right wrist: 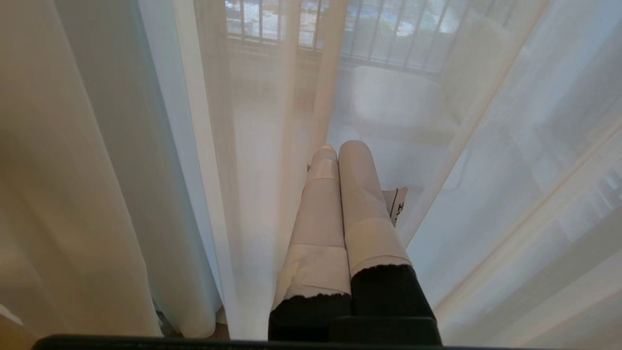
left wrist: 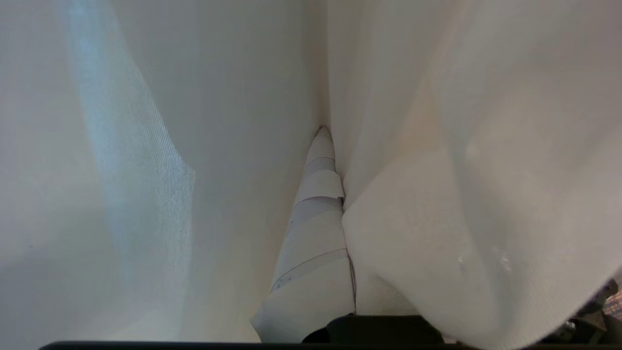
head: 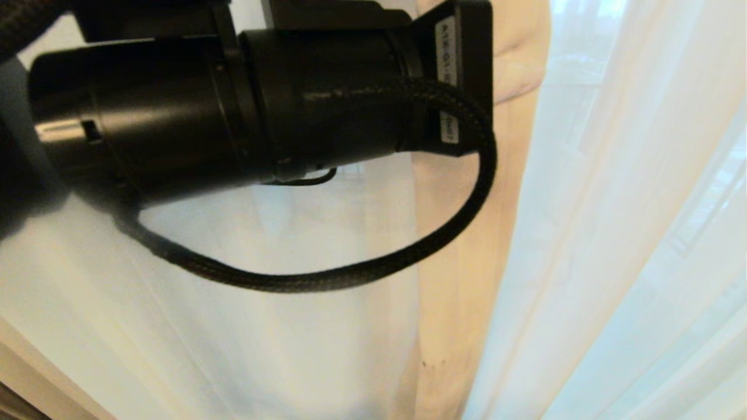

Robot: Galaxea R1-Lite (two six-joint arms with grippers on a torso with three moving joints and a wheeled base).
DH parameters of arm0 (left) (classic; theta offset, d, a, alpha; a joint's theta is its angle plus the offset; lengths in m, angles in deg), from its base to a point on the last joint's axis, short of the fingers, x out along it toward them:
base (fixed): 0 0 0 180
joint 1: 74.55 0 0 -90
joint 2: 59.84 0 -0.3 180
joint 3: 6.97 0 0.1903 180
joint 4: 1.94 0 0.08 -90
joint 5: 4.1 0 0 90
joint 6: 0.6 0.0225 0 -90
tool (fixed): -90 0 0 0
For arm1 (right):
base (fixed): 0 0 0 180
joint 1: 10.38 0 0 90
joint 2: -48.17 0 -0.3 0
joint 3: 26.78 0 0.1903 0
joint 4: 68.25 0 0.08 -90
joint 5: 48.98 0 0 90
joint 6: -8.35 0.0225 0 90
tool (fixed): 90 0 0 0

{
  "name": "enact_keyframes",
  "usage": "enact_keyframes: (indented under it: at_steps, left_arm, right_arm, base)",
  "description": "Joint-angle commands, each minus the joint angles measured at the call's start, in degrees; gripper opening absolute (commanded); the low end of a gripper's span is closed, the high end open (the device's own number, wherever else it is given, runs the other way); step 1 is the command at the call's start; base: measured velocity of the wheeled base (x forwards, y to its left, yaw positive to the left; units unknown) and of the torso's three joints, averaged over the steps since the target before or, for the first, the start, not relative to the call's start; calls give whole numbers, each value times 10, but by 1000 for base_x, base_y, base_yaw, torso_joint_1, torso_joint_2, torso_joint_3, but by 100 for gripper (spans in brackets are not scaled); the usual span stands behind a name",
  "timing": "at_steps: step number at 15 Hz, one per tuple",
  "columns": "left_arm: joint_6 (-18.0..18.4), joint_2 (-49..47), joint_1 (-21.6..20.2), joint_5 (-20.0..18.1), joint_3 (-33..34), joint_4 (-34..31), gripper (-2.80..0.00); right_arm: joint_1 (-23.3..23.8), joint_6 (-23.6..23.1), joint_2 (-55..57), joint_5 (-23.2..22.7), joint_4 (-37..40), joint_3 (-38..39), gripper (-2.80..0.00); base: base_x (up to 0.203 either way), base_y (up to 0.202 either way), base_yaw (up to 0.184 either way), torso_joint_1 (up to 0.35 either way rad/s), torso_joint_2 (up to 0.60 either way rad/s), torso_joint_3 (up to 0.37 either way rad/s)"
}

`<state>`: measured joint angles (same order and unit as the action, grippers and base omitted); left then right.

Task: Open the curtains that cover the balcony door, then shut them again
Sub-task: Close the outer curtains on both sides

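With a fold of the cream-beige pleated woven curtain (left wrist: 437, 204) pinched between the closed tape-wrapped fingers (left wrist: 316, 218) of the left gripper (left wrist: 335, 194), directly ahead of the robot among thin white sheer fabric (head: 613, 233), slippage could be caused by a hard pull, or the sheer could be snagged.

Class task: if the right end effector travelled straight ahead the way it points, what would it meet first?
Probably the sheer white fabric hanging just beyond the shut right end effector; depth is unclear.

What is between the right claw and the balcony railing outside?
Only thin sheer fabric hangs between the shut right claw and the railing, seen in the right wrist view.
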<state>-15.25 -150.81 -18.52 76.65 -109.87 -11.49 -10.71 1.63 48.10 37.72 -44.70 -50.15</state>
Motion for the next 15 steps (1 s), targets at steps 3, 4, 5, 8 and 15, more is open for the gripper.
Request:
enact_keyframes:
  at_steps: [3, 4, 5, 8, 15]
  left_arm:
    - [-1, 24, -10, -2, 29, 2, -280]
    - [0, 26, -13, -2, 37, 2, -280]
    - [0, 29, -15, -2, 48, 2, -280]
    - [-2, 35, -22, -2, 62, 2, -280]
    - [-3, 27, -28, -6, 62, 2, -280]
  right_arm:
    - [0, -1, 1, 0, 0, 0, -280]
    - [0, -1, 1, 0, 0, 0, -280]
    - [0, -1, 1, 0, 0, 0, -280]
    - [0, -1, 1, 0, 0, 0, -280]
    - [0, -1, 1, 0, 0, 0, -280]
  base:
    - [0, 0, 0, 0, 0, 0]
    - [0, 0, 0, 0, 0, 0]
    - [0, 0, 0, 0, 0, 0]
    - [0, 0, 0, 0, 0, 0]
    - [0, 0, 0, 0, 0, 0]
